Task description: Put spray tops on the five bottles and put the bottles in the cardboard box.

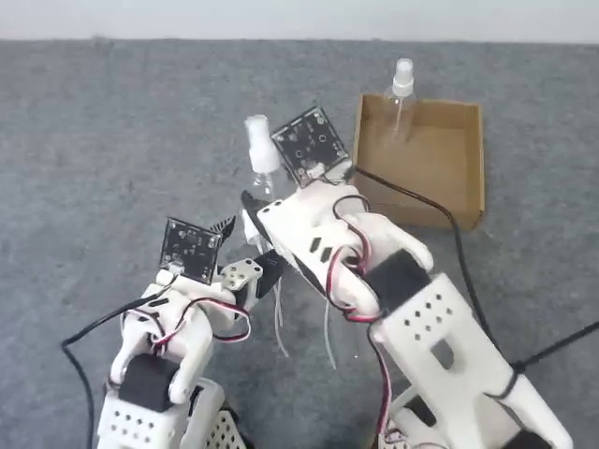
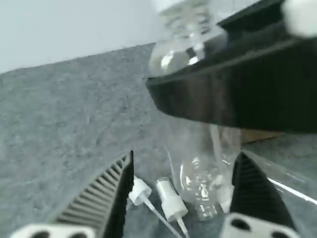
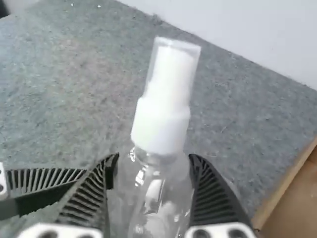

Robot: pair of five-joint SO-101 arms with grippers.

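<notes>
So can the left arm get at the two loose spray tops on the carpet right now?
Probably yes. The left tool is open above the spray tops, which lie uncovered; the bottle in the right tool stands close beside them, so it's tight.

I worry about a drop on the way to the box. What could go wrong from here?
1. The right pincer grips the clear bottle high, at its shoulder; it may swing or slip on the way to the cardboard box.
2. The left pincer stands open near that bottle's lower part; lifting before it backs off could knock the bottle askew.
3. Another capped bottle stands in the box's far corner; the incoming one might topple it.
</notes>
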